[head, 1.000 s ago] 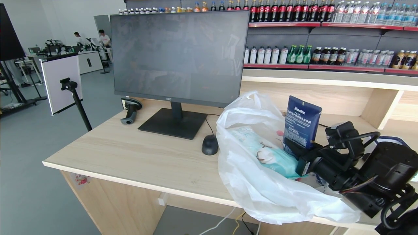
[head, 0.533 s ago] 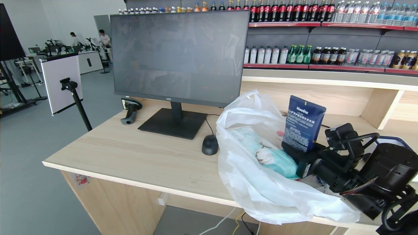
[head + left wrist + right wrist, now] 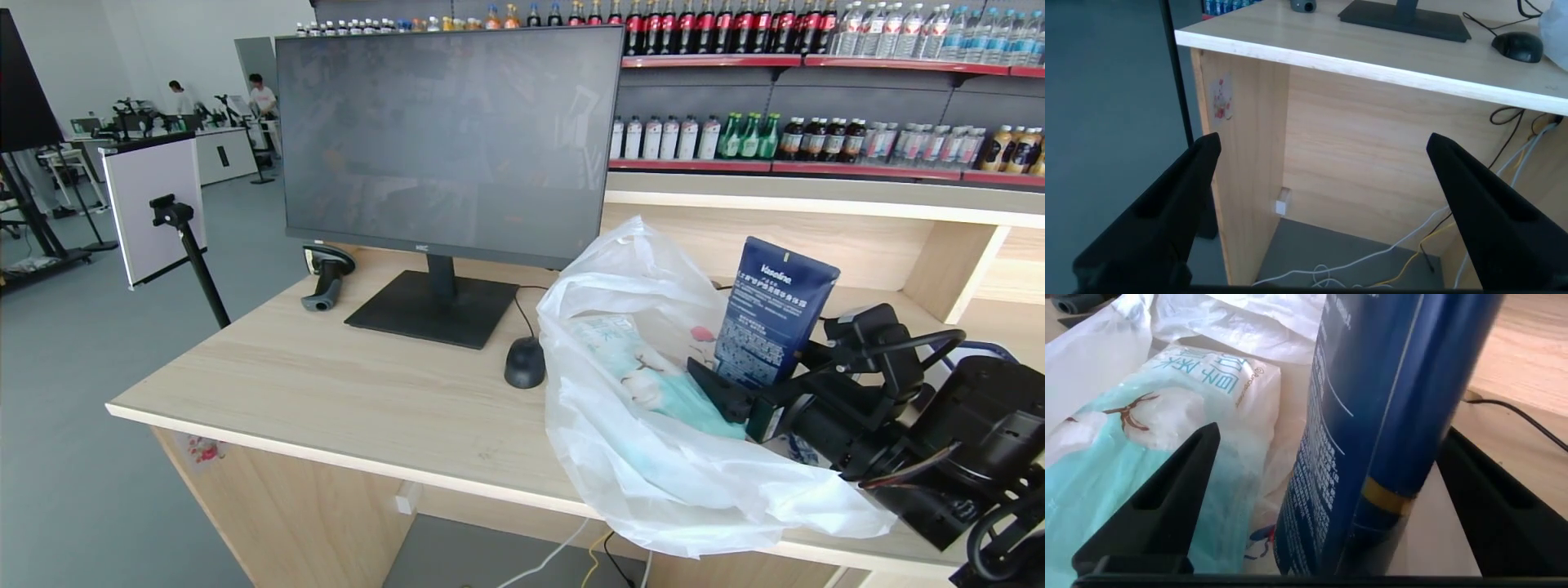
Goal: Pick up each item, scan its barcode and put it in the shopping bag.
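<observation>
Pouch looked light, floppy and slick; your right hand stood spread apart around its base, no longer holding it.

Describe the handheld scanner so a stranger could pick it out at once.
Find the big dark monitor on the wooden counter. At the left of its stand, by the counter's far edge, sits the handheld scanner. Unlike the low, rounded black mouse on the stand's other side, it is pistol-shaped, with a grip and a hooded head.
</observation>
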Robot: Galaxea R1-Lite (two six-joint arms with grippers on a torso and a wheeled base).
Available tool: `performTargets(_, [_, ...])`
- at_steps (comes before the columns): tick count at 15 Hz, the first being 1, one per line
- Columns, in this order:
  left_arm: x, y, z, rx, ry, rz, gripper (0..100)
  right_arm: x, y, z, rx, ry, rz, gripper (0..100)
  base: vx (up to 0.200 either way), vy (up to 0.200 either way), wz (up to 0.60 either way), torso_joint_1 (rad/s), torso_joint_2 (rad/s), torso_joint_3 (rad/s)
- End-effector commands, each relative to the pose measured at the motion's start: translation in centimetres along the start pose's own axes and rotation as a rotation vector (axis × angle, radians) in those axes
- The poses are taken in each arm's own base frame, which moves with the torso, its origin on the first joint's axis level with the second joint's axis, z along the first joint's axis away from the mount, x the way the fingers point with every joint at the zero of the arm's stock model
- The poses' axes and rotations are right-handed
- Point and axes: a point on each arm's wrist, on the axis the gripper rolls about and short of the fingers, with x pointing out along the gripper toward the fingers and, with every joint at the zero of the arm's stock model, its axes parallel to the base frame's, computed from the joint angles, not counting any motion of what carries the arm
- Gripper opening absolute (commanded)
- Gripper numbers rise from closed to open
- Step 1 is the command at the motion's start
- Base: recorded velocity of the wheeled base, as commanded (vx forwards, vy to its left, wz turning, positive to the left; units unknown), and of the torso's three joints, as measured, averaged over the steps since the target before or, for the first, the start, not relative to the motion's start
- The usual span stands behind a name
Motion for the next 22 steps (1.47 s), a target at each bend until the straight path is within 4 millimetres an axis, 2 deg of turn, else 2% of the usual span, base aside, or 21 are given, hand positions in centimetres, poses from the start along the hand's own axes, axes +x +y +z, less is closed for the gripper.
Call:
performTargets(1, [0.0, 0.0, 0.0, 0.000, 0.001, 0.001, 100, -0.1, 0.0, 0.2, -0.001, -0.009, 0.000, 100, 0.000, 0.000, 0.00, 0.000, 0.00, 0.000])
performTargets(6, [0.0, 0.0, 0.0, 0.000, 0.001, 0.001, 100, -0.3, 0.2, 0.6, -0.003, -0.022, 0.009, 100, 0.000, 0.000, 0.00, 0.000, 0.00, 0.000])
performTargets(16, [0.0, 0.0, 0.0, 0.000, 0.001, 0.001, 100, -2.1, 0.8, 1.9, -0.011, -0.066, 0.035, 100, 0.000, 0.000, 0.00, 0.000, 0.00, 0.000])
performTargets(22, [0.0, 0.0, 0.0, 0.000, 0.001, 0.001, 100, -2.0, 1.7, 2.0, -0.008, -0.075, 0.075, 100, 0.000, 0.000, 0.00, 0.000, 0.00, 0.000])
